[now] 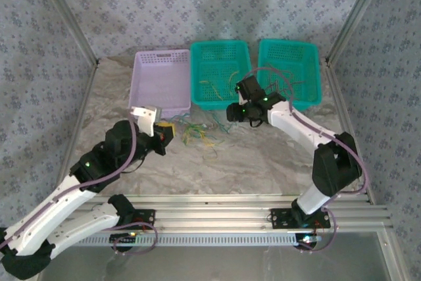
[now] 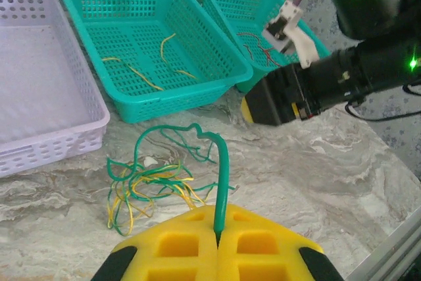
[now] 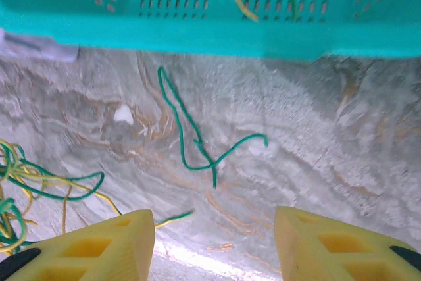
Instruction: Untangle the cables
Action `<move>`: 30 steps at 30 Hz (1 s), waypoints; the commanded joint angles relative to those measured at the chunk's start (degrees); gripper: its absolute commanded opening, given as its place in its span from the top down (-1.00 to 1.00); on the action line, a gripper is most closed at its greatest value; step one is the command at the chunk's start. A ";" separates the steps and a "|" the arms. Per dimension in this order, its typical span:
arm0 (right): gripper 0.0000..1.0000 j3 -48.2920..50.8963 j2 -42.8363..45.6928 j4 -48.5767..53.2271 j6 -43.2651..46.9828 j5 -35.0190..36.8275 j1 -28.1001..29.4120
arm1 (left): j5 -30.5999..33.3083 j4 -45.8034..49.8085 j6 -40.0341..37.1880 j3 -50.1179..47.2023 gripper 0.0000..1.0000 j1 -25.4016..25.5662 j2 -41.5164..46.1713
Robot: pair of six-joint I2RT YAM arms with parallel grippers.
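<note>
A grey-veined marble tabletop (image 1: 250, 162) is lying between walls papered in a pale floral pattern. The left gripper (image 2: 217, 231) is clenching one green cable (image 2: 222, 162) between its yellow fingers. The strand is rising from the pinch and curling over toward the tangle (image 2: 141, 192) of green and yellow cables on the tabletop just ahead. Beyond the tangle, a lilac basket (image 1: 148, 57) and two teal baskets are sitting side by side. The middle basket (image 2: 184, 100) is carrying a few yellow strands (image 2: 131, 70), and the right basket (image 1: 309, 64) some red ones (image 2: 253, 44).

The right gripper (image 3: 212, 218) is hovering open and grasping nothing, low in front of the middle basket's wall. A loose green strand (image 3: 191, 129) is lying just ahead of it, near the tangle's edge. Whether that strand joins the held cable cannot be told.

The step in hand is probably drawing the held green cable free. It will go best as a slow, low pull away from the heap, pausing if other strands start lifting. The right gripper could pin the bunch down. A quick tug is likely to drag the whole heap along.
</note>
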State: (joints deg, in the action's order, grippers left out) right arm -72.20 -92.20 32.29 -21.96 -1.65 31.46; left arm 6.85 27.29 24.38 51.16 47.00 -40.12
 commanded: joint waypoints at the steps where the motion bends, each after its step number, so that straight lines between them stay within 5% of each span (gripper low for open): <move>1: -0.05 0.29 -3.49 -3.61 1.15 0.38 2.96 | 1.35 2.22 -1.82 0.35 1.00 0.28 1.76; 18: 0.00 -4.93 -16.83 -5.78 7.53 12.88 7.73 | 3.80 5.62 -2.18 0.02 1.00 0.30 5.07; 30: 0.17 -0.58 -17.92 -12.23 7.98 12.16 8.36 | 4.05 5.48 -2.64 0.00 1.00 0.20 4.79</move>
State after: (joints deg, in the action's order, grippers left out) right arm -74.39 -109.97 22.24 -14.48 10.02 39.53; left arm 9.91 33.04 22.94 51.16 47.00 -35.33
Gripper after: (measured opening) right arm 0.416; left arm 0.038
